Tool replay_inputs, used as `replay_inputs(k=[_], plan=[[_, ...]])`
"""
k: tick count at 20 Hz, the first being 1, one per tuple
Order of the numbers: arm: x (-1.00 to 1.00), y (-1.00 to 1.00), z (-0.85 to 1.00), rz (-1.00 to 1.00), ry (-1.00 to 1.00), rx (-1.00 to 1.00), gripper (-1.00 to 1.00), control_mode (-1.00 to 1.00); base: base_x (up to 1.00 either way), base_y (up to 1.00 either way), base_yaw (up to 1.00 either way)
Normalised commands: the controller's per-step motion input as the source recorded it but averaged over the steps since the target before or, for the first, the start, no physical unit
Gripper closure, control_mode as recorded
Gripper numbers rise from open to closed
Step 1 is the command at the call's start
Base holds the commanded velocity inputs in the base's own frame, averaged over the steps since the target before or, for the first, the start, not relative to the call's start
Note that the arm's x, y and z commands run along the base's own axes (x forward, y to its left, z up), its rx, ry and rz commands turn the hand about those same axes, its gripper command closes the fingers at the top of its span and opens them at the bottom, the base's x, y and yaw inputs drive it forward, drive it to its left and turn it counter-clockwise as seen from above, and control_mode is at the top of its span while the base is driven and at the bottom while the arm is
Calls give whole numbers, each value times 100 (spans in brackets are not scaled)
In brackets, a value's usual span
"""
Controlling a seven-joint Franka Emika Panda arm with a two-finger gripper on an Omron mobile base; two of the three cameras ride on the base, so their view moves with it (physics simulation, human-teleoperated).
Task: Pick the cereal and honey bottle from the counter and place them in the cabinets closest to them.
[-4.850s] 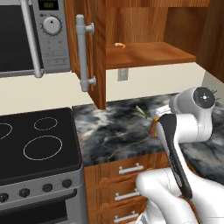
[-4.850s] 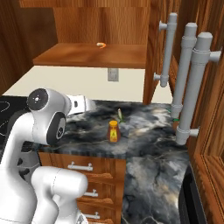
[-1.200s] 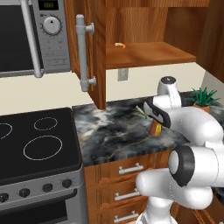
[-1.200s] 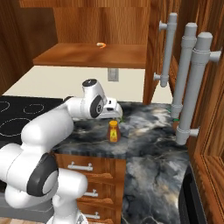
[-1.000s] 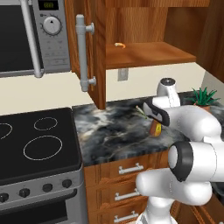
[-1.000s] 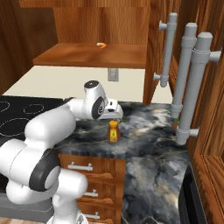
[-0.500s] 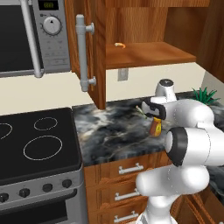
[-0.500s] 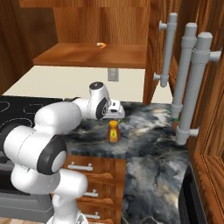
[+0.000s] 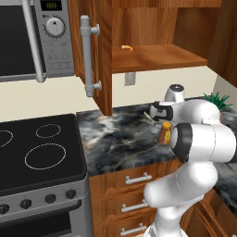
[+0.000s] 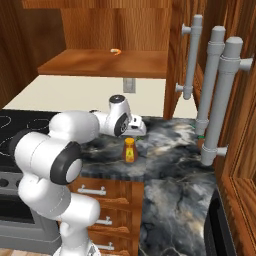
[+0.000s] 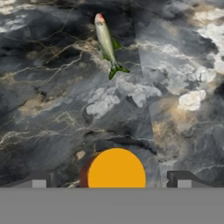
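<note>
Honey bottle (image 10: 130,150) stands upright (cap (image 11: 116,169) skyward) on counter (image 10: 170,165).

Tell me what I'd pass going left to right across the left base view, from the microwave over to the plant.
microwave → long grey cabinet handle → wall outlet → honey bottle → green plant

Microwave (image 9: 32,39) above a black stovetop (image 9: 39,152). A small fish (image 11: 106,43) lies flat. Potted plant (image 9: 216,100) at far right.
</note>
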Motion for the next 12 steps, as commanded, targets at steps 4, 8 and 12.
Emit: replay_inputs(k=[4,8,12], plan=[[0,-2,-1,0,0,1,-100,-100,0,0,0],[0,0,0,0,0,0,-100,-100,0,0,0],[0,0,-1,0,0,0,-100,-100,0,0,0]])
